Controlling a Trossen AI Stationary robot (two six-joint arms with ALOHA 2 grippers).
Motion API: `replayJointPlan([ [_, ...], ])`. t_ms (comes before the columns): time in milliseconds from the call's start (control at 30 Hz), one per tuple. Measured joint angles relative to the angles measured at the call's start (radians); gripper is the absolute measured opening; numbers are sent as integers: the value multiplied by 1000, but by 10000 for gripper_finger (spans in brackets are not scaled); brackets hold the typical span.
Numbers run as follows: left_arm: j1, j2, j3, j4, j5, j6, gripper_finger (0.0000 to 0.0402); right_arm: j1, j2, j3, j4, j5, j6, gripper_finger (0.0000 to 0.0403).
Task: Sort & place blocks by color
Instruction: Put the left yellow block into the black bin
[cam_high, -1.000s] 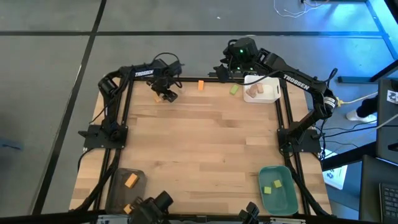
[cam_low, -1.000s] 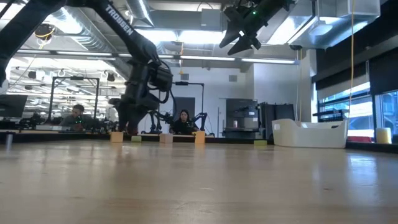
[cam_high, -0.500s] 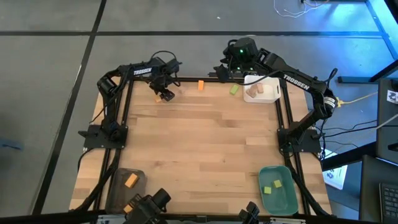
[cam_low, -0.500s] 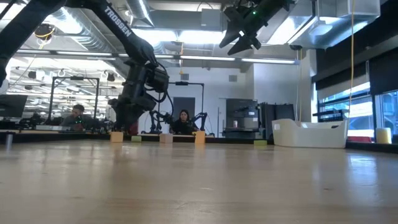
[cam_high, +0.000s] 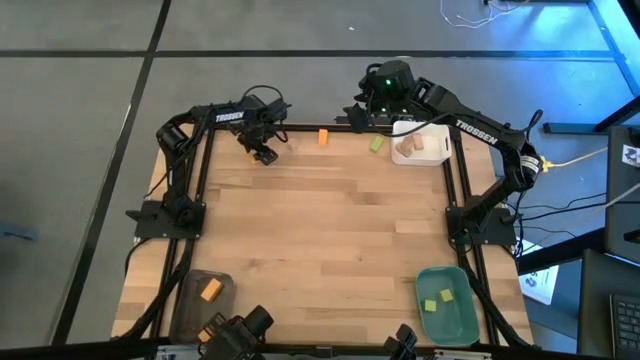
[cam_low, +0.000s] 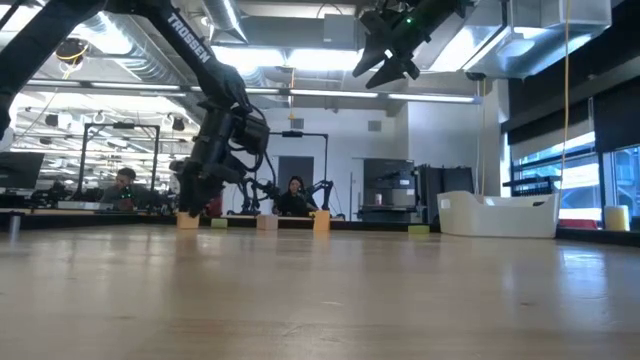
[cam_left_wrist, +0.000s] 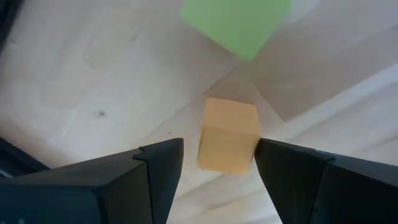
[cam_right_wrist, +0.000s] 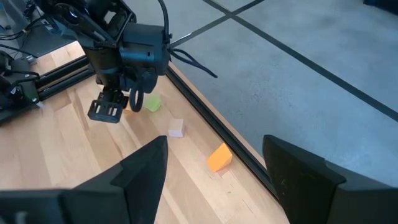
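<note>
Just beyond the part-open left pincer (cam_left_wrist: 219, 165), an orange wooden block (cam_left_wrist: 227, 135), plain-faced, square-edged.

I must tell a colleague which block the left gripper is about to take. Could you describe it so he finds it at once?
Start at the table's far edge, left part, where the left gripper hangs open. Between its fingers stands an orange wood block. The light green block beyond it is near but differs in colour.
</note>
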Motion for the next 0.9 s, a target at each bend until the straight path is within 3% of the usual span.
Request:
replayJointPlan([
  [900, -36, 0, 0, 16, -1, 28, 195, 0, 0, 0, 2, 1, 1, 262],
])
